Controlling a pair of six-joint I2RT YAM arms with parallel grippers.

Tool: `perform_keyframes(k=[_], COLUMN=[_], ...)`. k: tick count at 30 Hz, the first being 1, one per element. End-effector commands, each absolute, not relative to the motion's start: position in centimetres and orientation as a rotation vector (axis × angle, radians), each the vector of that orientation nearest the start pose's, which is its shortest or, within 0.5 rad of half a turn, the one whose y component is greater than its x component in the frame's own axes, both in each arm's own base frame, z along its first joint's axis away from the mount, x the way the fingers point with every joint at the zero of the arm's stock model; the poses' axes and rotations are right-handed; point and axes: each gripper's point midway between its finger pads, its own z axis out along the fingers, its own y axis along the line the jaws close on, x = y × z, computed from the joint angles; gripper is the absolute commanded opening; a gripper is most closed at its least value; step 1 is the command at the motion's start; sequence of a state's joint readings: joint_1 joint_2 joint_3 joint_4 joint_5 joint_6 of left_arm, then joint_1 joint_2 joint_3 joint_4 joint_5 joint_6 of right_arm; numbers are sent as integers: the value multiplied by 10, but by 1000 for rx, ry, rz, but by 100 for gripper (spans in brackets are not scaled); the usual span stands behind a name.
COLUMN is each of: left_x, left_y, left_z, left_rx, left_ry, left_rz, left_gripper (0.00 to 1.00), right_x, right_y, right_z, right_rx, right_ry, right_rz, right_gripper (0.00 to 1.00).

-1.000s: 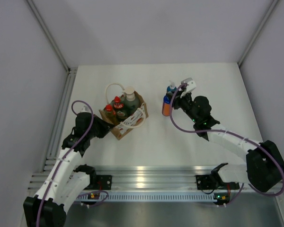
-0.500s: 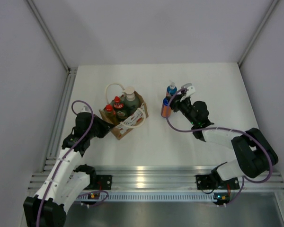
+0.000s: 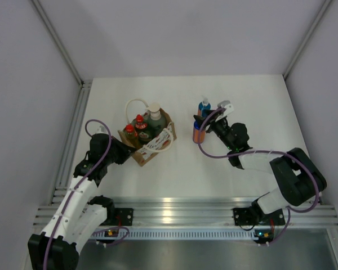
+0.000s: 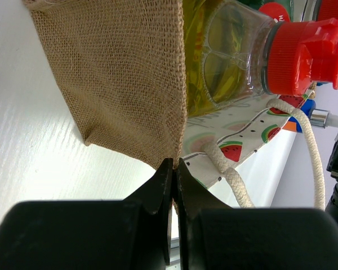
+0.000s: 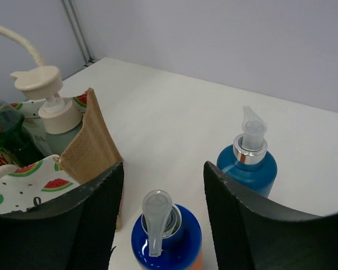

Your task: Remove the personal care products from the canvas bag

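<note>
The canvas bag (image 3: 149, 143) stands left of centre and holds the yellow-green bottle (image 3: 129, 134), the dark green bottle (image 3: 141, 127) and the grey-green pump bottle (image 3: 154, 114). My left gripper (image 3: 125, 151) is shut on the bag's burlap corner (image 4: 118, 79), with the yellow-green bottle (image 4: 225, 56) just beyond the jaws (image 4: 174, 164). The orange bottle with blue cap (image 3: 198, 135) and the blue bottle (image 3: 204, 107) stand on the table right of the bag. My right gripper (image 3: 204, 124) is open. Its fingers stand either side of the orange bottle (image 5: 166, 239) without touching it. The blue bottle (image 5: 248, 166) is just behind.
The bag's white rope handles (image 3: 136, 103) loop up and over its far side and its front (image 4: 310, 146). Grey walls and metal rails close the table at the left (image 3: 73, 135), back and right. The pump head (image 5: 42, 84) and bag edge (image 5: 93, 149) lie left of my right gripper.
My right arm has folded lower and drawn back a little; the orange bottle has come slightly nearer and now stands on the table between open jaws. The left arm and bag have not moved.
</note>
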State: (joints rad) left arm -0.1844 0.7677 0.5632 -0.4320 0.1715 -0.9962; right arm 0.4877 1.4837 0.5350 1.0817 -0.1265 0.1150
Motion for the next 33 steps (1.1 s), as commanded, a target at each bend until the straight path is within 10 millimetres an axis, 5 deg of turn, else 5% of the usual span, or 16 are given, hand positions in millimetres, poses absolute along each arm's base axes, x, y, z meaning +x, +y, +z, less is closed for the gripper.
perform_keyframes(k=[1, 9, 13, 24, 33], left_x=[246, 248, 249, 252, 253], left_y=[-103, -102, -99, -96, -92], left_z=[148, 151, 152, 161, 164], left_rx=[-828, -828, -834, -820, -789], left_ry=[2170, 2160, 2149, 2129, 2130], left_rz=[-761, -756, -741, -721, -688], left_gripper=[6, 7, 13, 36, 52], right_x=[375, 363, 350, 319, 342], right_y=[224, 231, 252, 333, 378], right_z=[257, 285, 300, 289, 266], right_rx=[-328, -349, -438, -837, -989], right_ry=[1236, 1226, 1254, 1354, 1374], right_rz=[607, 670, 740, 889, 1003], right_gripper=[58, 66, 67, 71, 75])
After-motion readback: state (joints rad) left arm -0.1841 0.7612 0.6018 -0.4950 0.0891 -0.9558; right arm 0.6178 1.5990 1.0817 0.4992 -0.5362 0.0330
